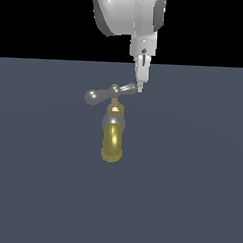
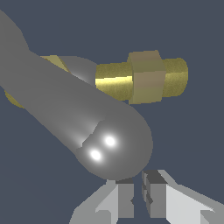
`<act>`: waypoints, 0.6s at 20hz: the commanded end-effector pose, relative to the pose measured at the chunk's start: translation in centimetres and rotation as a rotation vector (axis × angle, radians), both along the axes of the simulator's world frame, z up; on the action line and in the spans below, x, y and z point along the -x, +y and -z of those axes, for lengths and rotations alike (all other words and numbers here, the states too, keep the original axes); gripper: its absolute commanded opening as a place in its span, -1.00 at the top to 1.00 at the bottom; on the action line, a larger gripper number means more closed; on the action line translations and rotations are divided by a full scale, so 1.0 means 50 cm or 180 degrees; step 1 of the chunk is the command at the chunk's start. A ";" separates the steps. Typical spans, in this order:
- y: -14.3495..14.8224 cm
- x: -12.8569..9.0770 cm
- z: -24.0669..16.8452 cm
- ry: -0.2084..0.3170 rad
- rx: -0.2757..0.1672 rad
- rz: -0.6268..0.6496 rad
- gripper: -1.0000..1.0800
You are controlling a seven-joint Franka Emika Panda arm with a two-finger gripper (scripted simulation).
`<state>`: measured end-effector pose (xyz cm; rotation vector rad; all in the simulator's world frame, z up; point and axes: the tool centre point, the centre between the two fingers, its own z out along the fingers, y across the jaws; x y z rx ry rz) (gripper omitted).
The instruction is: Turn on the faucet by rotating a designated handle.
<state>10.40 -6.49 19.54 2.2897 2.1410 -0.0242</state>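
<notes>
The faucet [image 1: 113,135] stands on the floor, with a yellow-gold spout [image 1: 112,143], a grey collar, a brass stem and a grey crossbar handle [image 1: 110,93] on top. My gripper [image 1: 140,87] hangs down from the arm and its tips touch or nearly touch the handle's end on the exterior view's right. In the wrist view the handle's rounded end [image 2: 113,144] fills the picture just in front of the gripper [image 2: 137,197]. The fingers [image 2: 127,197] are close together with only a thin gap and hold nothing. The spout [image 2: 144,78] lies below the handle.
A flat dark blue-grey floor [image 1: 190,186] spreads all around the faucet. Nothing else stands on it. The background above the floor is black.
</notes>
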 end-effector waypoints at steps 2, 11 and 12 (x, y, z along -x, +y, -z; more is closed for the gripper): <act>0.021 -0.003 0.000 -0.0002 -0.0007 -0.0017 1.00; 0.173 -0.028 -0.002 -0.0014 -0.0036 -0.0100 1.00; 0.189 -0.031 -0.002 -0.0016 -0.0040 -0.0108 1.00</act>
